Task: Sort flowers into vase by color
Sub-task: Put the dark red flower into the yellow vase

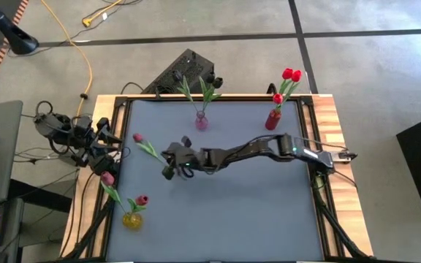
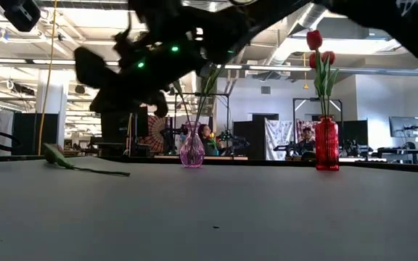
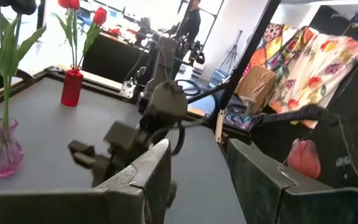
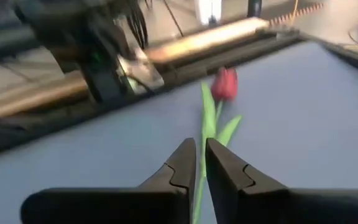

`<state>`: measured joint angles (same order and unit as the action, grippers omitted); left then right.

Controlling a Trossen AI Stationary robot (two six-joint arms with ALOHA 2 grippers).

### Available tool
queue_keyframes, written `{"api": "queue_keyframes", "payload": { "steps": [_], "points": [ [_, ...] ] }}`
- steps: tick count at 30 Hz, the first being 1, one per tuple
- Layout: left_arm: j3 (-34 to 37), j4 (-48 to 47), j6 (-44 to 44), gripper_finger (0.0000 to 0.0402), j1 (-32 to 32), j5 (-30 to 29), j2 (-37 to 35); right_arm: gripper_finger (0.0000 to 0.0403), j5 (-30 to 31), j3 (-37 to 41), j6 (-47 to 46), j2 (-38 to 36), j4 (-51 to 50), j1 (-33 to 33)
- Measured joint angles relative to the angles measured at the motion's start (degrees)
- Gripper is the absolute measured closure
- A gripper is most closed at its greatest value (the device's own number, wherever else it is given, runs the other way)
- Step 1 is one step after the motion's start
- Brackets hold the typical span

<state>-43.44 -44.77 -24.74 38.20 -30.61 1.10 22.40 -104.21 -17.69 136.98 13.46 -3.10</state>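
Three glass vases on the grey desk (image 1: 269, 212): red vase (image 1: 272, 119) with three red tulips (image 1: 291, 74); clear pink vase (image 1: 201, 121) with two dark-headed stems (image 1: 198, 91); yellow vase (image 1: 131, 219) with two crimson-pink tulips (image 1: 142, 200). One loose pink tulip (image 1: 148, 146) flat near the desk's left edge, stem below the right claw (image 4: 201, 163), fingers narrowly parted. Left claw (image 3: 194, 180) half-wide over the left edge, holding nothing.

Grey bench (image 1: 225, 212), red vase (image 1: 272, 120) with red tulips (image 1: 291, 74), pink vase (image 1: 202, 121), yellow vase (image 1: 131, 219), pink tulip (image 1: 138, 137).

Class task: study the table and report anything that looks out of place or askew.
One pink tulip lies flat on the table instead of standing in a vase, unlike the others. The right tool sits over its stem, slightly parted. Nothing looks spilled or damaged.
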Motion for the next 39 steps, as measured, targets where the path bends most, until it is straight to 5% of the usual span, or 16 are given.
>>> {"api": "queue_keyframes", "payload": {
  "steps": [9,14,19,27,35,39],
  "points": [
    [0.0,0.11,-1.51,0.0255,0.0,0.01,-0.02,0.0259,-2.21,-18.04,-1.65,11.19,-19.87,0.66],
    [0.0,0.01,-1.48,0.0255,0.0,0.06,-0.01,0.0208,-2.03,-19.47,-3.28,13.06,-23.12,0.49],
    [0.0,0.05,-1.33,0.0255,-0.01,0.03,-0.02,0.0196,-1.48,-19.11,-4.83,13.39,-26.1,-0.07],
    [0.0,-0.04,-1.08,0.0255,0.0,0.22,-0.02,0.0237,-0.16,-15.7,-6.35,12.98,-26.75,-1.92],
    [0.0,-0.92,-1.45,0.0255,-0.01,0.42,-0.02,0.0372,3.2,-13.82,-7.83,12.83,-27.27,-3.24],
    [0.0,-0.92,-1.91,0.0255,0.0,1.55,-0.02,0.0383,4.45,-13.7,-10.64,12.04,-27.71,-3.24]
  ]
}}
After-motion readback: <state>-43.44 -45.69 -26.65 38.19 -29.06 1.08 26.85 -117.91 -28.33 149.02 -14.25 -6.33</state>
